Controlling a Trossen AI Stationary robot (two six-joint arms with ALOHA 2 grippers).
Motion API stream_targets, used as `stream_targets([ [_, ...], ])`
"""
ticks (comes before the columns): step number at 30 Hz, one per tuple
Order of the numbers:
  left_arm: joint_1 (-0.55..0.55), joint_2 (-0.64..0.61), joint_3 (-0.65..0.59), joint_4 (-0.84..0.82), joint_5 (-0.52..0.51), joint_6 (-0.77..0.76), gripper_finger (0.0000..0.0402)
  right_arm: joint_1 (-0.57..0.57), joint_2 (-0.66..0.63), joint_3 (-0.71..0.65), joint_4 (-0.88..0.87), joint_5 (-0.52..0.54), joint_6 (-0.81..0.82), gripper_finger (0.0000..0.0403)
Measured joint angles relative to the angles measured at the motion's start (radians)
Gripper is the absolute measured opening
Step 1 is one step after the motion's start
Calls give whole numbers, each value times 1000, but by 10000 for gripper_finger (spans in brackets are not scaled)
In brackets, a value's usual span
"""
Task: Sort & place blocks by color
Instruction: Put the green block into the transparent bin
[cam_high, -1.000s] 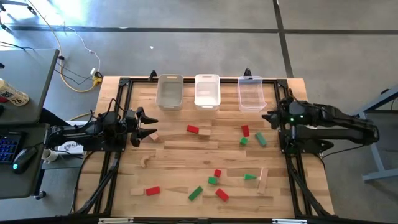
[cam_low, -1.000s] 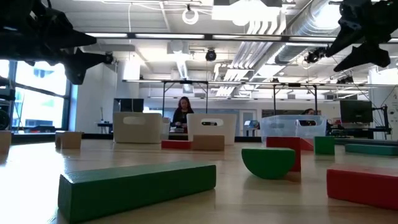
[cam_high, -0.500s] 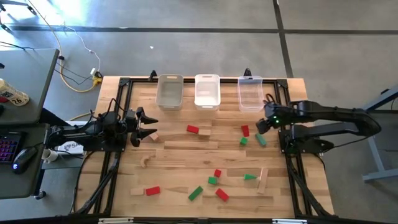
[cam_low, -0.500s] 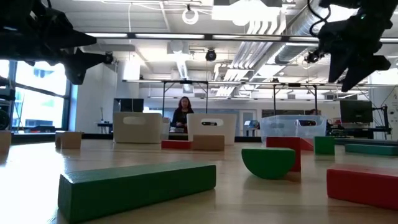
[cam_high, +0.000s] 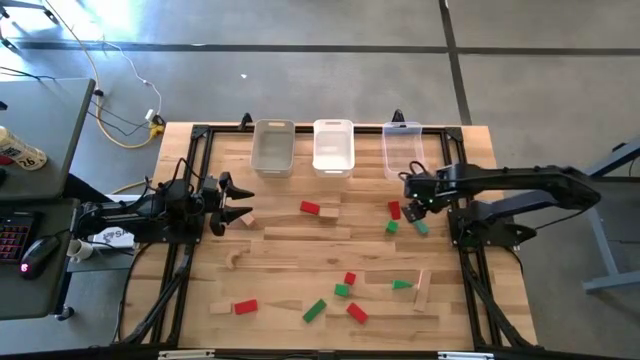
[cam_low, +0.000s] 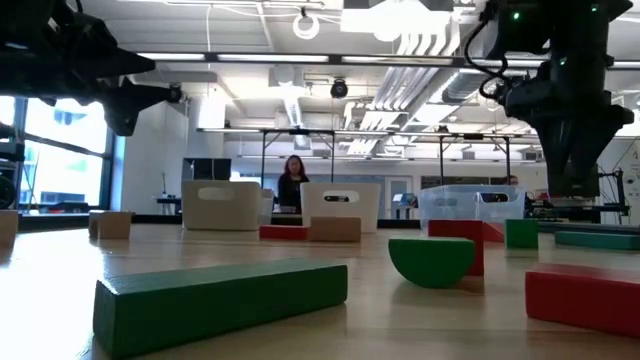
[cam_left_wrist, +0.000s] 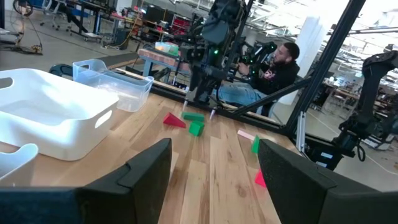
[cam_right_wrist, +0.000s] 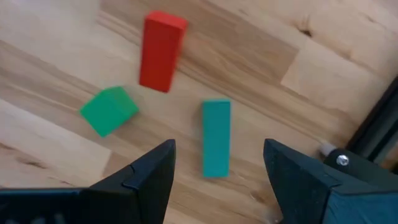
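Observation:
Red, green and plain wood blocks lie scattered flat on the table. My right gripper (cam_high: 410, 203) hangs open, fingers pointing down, above a small group at the right: a red block (cam_right_wrist: 160, 51), a green cube (cam_right_wrist: 109, 110) and a teal-green bar (cam_right_wrist: 216, 146). That bar lies below the gap between its fingers (cam_right_wrist: 217, 186); in the low view the gripper (cam_low: 575, 165) is clear of the table. My left gripper (cam_high: 236, 203) waits open at the table's left, level, beside a plain wood block (cam_high: 247, 220); its wrist view (cam_left_wrist: 214, 180) looks across the table.
Three bins, one grey, one white and one clear, stand in a row at the far edge. More blocks lie mid-table (cam_high: 309, 208) and near the front edge (cam_high: 315, 310) (cam_high: 245, 306) (cam_high: 401, 284). Black frame rails run along both sides. A person sits beyond the table (cam_left_wrist: 283, 62).
My right arm has reached from the table's right edge toward the left, and its gripper has tipped from a slant to pointing down and come lower over the red, green and teal blocks. No block has moved.

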Motion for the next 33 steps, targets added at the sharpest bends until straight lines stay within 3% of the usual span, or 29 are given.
stream_targets([
  [33,0,0,0,0,0,0,227,0,433,-3,113,-42,-50,232],
])
